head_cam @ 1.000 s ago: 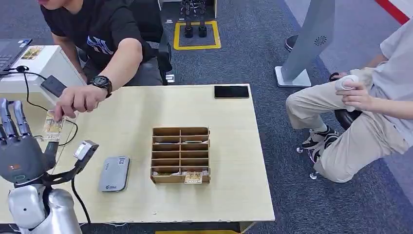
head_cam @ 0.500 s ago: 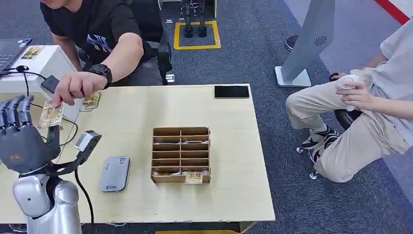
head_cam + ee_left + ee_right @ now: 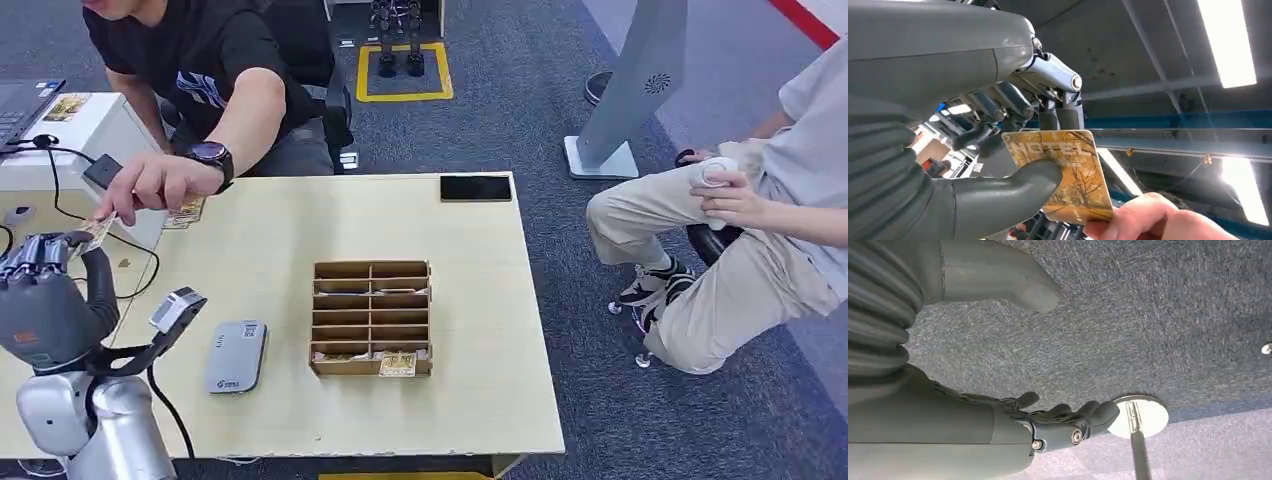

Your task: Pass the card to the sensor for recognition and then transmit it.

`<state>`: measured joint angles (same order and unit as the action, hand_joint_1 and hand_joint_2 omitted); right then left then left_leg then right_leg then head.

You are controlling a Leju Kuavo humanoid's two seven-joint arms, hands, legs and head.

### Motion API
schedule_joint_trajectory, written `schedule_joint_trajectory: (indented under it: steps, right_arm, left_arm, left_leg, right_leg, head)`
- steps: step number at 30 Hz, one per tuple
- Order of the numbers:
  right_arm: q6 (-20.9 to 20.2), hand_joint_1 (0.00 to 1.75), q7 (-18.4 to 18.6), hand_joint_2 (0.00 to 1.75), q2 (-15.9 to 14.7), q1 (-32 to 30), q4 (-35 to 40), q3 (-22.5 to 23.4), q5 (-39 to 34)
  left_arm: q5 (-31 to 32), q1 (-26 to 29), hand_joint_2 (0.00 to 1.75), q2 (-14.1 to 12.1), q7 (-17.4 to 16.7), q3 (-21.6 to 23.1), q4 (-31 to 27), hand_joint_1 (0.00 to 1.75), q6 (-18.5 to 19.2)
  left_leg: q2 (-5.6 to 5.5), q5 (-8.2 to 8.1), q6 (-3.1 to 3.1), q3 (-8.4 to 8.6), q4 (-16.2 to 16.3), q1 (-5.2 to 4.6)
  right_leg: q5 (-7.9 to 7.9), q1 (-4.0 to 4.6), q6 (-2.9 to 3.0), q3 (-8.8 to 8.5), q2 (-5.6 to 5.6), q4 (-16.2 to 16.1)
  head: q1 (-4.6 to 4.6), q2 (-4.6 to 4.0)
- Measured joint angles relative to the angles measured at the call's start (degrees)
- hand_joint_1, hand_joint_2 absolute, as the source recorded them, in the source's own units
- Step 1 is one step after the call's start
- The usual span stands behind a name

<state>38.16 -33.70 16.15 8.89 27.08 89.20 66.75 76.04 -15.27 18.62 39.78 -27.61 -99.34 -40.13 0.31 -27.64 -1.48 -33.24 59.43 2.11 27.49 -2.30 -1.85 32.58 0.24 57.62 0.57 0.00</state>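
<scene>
A yellow hotel card [image 3: 97, 230] is at the table's left edge, above my raised left hand [image 3: 45, 300]. In the left wrist view the card [image 3: 1068, 175] sits pinched between my thumb [image 3: 1013, 187] and the curled fingers behind it. A person's hand [image 3: 1148, 220] still holds its far edge. That person's hand [image 3: 155, 185] reaches in from the back left. The flat grey card sensor [image 3: 235, 357] lies on the table to the right of my left arm. My right hand [image 3: 1048, 425] hangs over grey carpet, fingers loosely apart and holding nothing.
A wooden slotted organizer [image 3: 371, 317] stands mid-table with a card [image 3: 397, 364] at its front. A small camera on a cable is mounted on my left arm. More cards [image 3: 185, 212] and a black phone [image 3: 475, 188] lie at the back. A second person [image 3: 760, 220] sits to the right.
The person kept holding the card out at my left hand. My left hand's fingers went from upright and spread to curled down over the card.
</scene>
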Motion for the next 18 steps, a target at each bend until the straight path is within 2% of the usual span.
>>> schedule_joint_trajectory:
  steps: [12,14,18]
  right_arm:
    - [0.0,0.0,0.3,1.75,0.0,0.0,-0.3,0.0,0.1]
    - [0.0,0.0,0.5,1.75,0.0,0.0,-0.3,0.0,-0.1]
    - [0.0,0.0,0.9,1.75,0.1,0.0,-0.1,0.0,-1.3]
  left_arm:
    - [0.4,0.0,1.75,0.0,0.0,-0.3,0.3,1.75,0.0]
    - [-4.4,0.0,1.75,0.0,0.0,-0.3,0.8,1.75,0.0]
    - [-20.3,0.1,1.75,0.3,0.2,0.8,4.3,1.75,0.0]
  left_leg:
    - [0.0,0.01,0.01,0.0,0.0,0.0]
    - [0.0,0.01,0.01,0.01,0.0,-0.01]
    - [0.0,0.01,0.01,0.01,0.0,0.0]
  right_leg:
    - [-0.03,-0.01,-0.04,0.0,0.0,0.0]
    - [-0.03,-0.01,-0.04,0.01,0.01,0.0]
    - [-0.03,-0.01,-0.04,0.01,0.0,0.0]
  head:
    - [0.0,0.0]
    - [0.0,0.0]
    - [0.0,0.0]
